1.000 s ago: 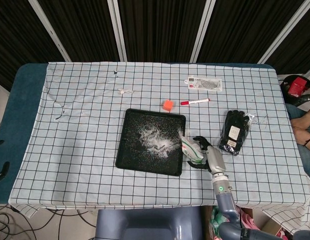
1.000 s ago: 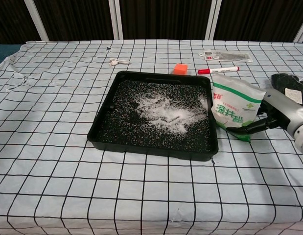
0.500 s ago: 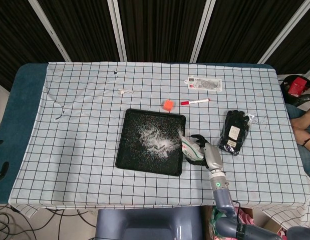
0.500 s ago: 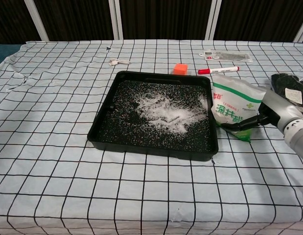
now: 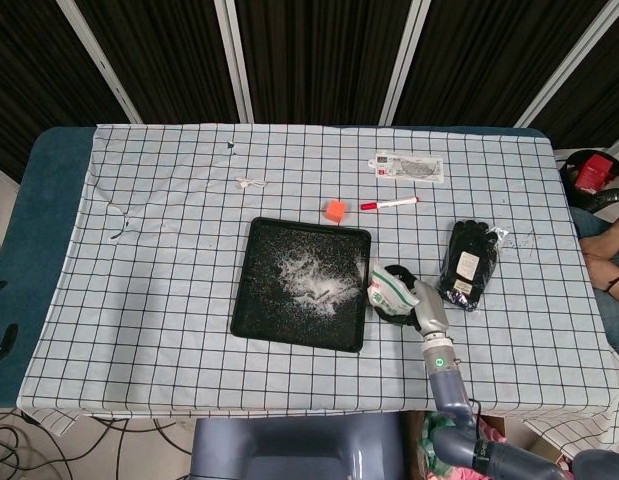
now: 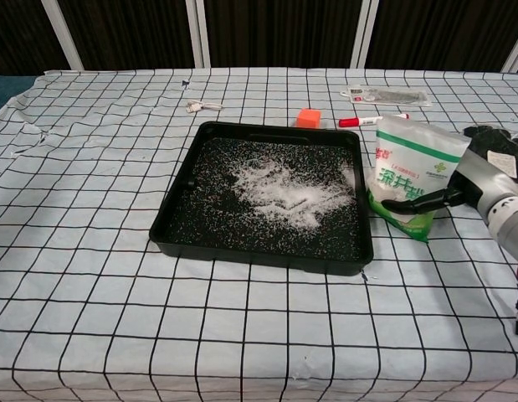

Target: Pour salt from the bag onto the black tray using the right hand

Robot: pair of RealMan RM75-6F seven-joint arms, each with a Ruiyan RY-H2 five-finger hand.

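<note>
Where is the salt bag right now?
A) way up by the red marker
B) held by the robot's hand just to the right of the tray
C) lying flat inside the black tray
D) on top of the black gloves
B: the right hand grips the bag beside the tray's right edge.

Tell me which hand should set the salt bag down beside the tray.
Right. The right hand already grips the salt bag, next to the black tray. The left hand shows in neither view.
</note>
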